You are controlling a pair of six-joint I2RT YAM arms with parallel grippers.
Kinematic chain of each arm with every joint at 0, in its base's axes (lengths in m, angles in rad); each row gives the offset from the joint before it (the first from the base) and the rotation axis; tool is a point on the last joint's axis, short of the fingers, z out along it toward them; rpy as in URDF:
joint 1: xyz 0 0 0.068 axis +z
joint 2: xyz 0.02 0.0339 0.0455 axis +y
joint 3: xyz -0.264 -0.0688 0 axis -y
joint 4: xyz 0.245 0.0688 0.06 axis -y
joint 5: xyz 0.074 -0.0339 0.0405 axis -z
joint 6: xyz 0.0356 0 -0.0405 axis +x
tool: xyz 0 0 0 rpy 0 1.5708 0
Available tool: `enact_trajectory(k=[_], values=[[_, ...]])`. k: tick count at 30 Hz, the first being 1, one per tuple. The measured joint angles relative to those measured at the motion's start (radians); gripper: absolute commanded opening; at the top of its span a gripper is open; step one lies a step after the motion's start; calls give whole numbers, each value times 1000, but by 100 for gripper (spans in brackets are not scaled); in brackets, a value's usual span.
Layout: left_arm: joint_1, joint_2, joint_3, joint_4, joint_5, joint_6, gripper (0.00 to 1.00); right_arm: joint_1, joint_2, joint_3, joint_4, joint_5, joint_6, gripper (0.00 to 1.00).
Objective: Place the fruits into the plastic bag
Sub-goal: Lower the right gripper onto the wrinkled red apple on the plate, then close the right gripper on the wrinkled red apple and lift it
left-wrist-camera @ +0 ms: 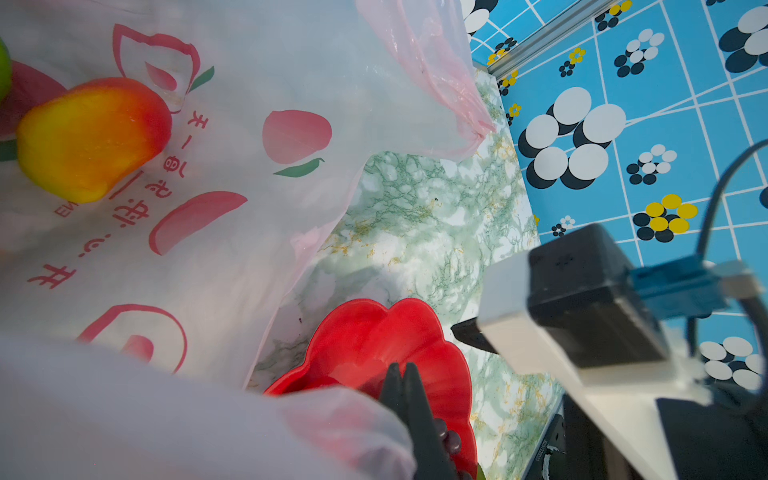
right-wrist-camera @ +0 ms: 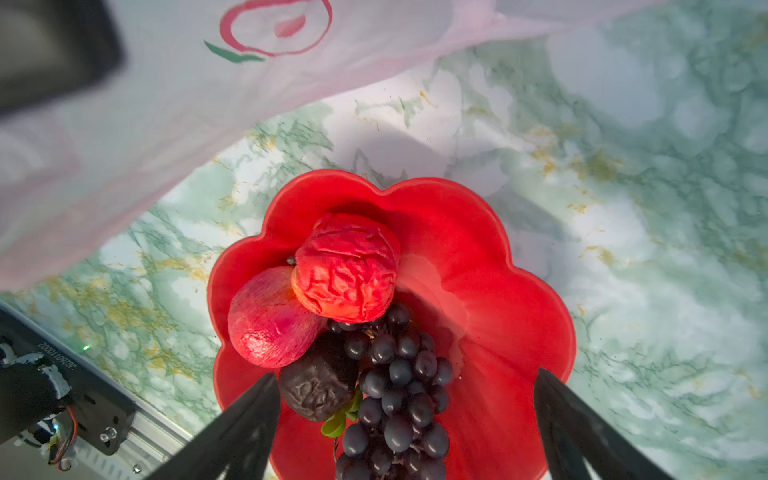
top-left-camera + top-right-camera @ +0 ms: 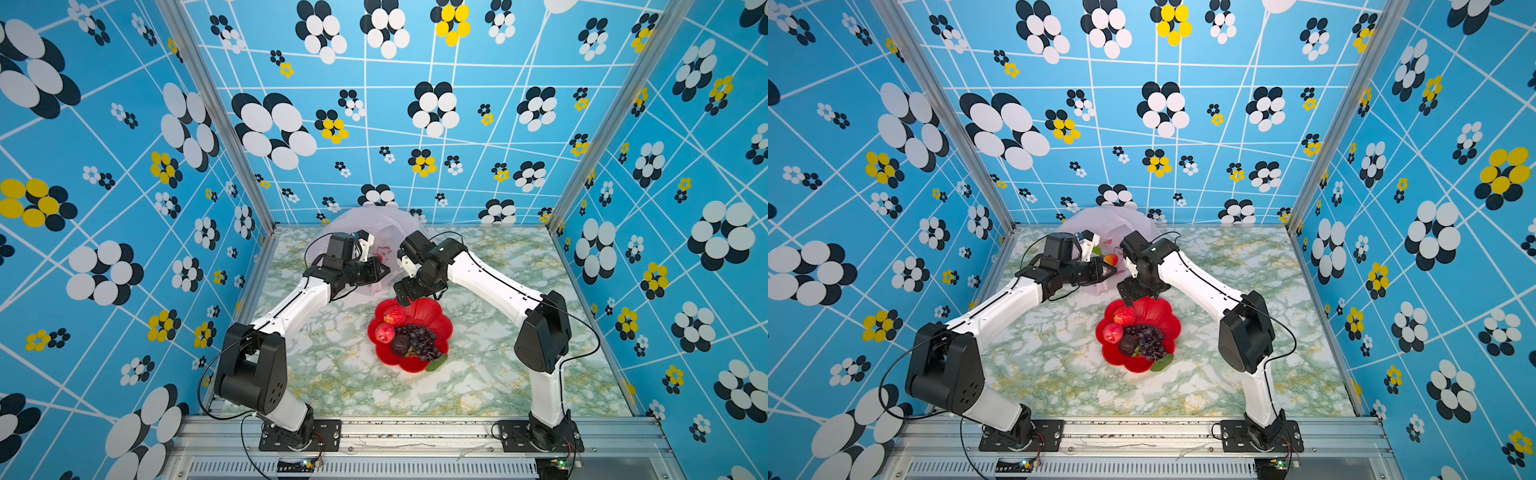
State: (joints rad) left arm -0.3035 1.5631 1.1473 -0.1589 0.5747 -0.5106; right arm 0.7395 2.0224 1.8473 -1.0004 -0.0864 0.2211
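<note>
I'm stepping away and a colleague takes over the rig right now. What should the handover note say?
Left gripper: shut, pinching the edge of the plastic bag and holding its mouth up.
Right gripper: open and empty, poised above the red plate.
Done: the mango and a green fruit lie inside the bag.
Left: two red apples, the dark brown fruit and the grape bunch sit on the plate; each has to go into the bag.
</note>
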Motion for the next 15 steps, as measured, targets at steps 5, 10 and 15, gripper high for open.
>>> enact_trajectory(k=[5,10,15], values=[[0,0,0,-3,0,0,0,0,0,-89,85,-57,66,94],[0,0,0,-5,0,0,0,0,1,-93,169,-107,123,93],[0,0,0,-11,0,3,0,0,19,-93,210,-141,162,93]])
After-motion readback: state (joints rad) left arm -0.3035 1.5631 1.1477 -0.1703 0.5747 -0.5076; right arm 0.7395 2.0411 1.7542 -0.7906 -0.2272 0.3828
